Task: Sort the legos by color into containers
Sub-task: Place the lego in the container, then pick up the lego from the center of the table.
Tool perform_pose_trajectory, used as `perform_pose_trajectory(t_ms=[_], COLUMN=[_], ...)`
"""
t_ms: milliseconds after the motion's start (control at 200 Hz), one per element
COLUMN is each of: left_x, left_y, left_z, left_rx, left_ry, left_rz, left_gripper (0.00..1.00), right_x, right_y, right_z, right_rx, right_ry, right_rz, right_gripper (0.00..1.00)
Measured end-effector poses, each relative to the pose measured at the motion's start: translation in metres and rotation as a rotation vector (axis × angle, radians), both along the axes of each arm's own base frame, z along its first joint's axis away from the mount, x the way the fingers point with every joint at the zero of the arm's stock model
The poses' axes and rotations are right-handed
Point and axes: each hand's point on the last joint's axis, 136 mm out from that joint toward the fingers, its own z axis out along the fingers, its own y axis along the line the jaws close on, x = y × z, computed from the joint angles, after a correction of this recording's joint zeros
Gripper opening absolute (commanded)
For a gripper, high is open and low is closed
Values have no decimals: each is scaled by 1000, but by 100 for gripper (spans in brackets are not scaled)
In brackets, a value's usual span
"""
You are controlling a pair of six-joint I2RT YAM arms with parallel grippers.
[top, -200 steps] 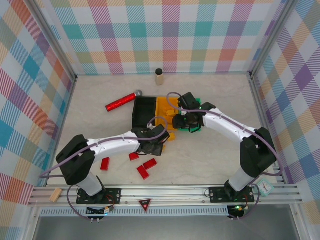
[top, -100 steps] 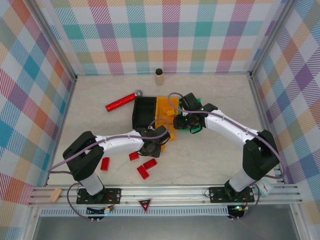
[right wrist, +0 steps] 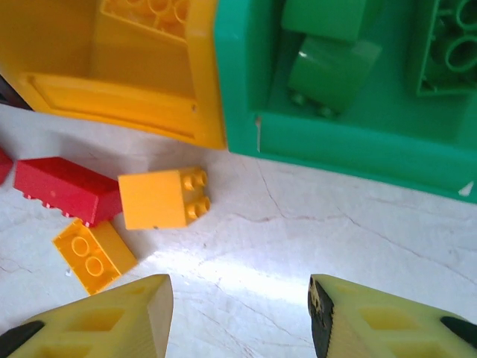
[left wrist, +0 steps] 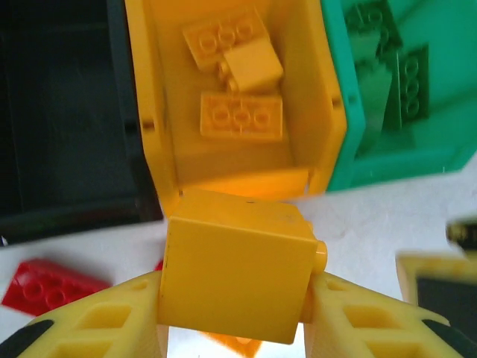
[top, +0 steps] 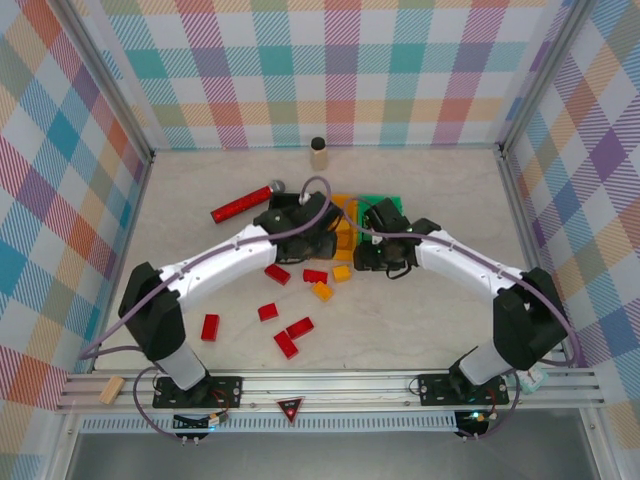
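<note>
1. Orange-yellow in colour, the held brick is clamped between the two fingers of the left gripper. Its studs point right, and it hangs at the near end of the orange bin.
2. Inside the orange bin lie three stored orange bricks, the nearest with its hollow underside up.
3. The green bin is joined to the right side of the orange bin and holds green bricks. The black bin is joined to the left side; its interior is too dark to read.
4. The right gripper has its fingers spread with nothing between them. It hangs above bare table, just before the near wall of the green bin.
5. To the left of the right gripper, a loose orange brick lies on its side, touching a red brick. A smaller orange brick lies just beside them, hollow underside up.
6. In the top view both arms reach to the bin row at mid-table. Scattered red bricks lie on the table between the bins and the arm bases.
7. A red cylinder with a grey end lies left of the bins. A tan cylinder with a dark top stands upright near the back wall.
</note>
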Motion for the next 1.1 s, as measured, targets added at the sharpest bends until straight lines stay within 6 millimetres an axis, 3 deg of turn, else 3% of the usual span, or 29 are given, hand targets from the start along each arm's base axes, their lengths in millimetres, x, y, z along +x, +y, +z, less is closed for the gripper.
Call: perform_pose_trajectory(t_ms=[80, 190, 310, 340, 455, 650, 780, 885, 925, 1100], left_x=[21, 40, 47, 47, 47, 22, 0, -13, -20, -49], left_y=[-6, -12, -14, -13, -12, 15, 47, 74, 84, 119], left_z=[-4, -25, -42, -43, -37, -11, 4, -2, -8, -36], left_rx=[8, 36, 61, 61, 50, 2, -21, -11, -6, 12], left_ry=[-1, 30, 62, 64, 56, 15, -16, -24, -21, 23], left_rz=[8, 3, -7, -11, -16, 8, 56, 115, 135, 203], left_gripper=[49, 56, 63, 68, 68, 68, 68, 68, 72, 71], right_x=[-8, -19, -30, -34, -47, -73, -75, -68, -64, -51], right_y=[-4, -6, -6, -5, 11, 64, 97, 111, 113, 117], right_z=[-1, -4, -11, -14, -19, -34, -46, -47, -48, -58], right_rx=[12, 49, 77, 79, 93, 68, 15, -25, -41, -112], right_ry=[6, 13, 34, 42, 47, 70, 70, 44, 34, 22], right_rz=[-13, -24, -27, -25, 33, 215, 300, 330, 332, 349], right_gripper=[52, 52, 54, 56, 61, 66, 69, 69, 69, 68])
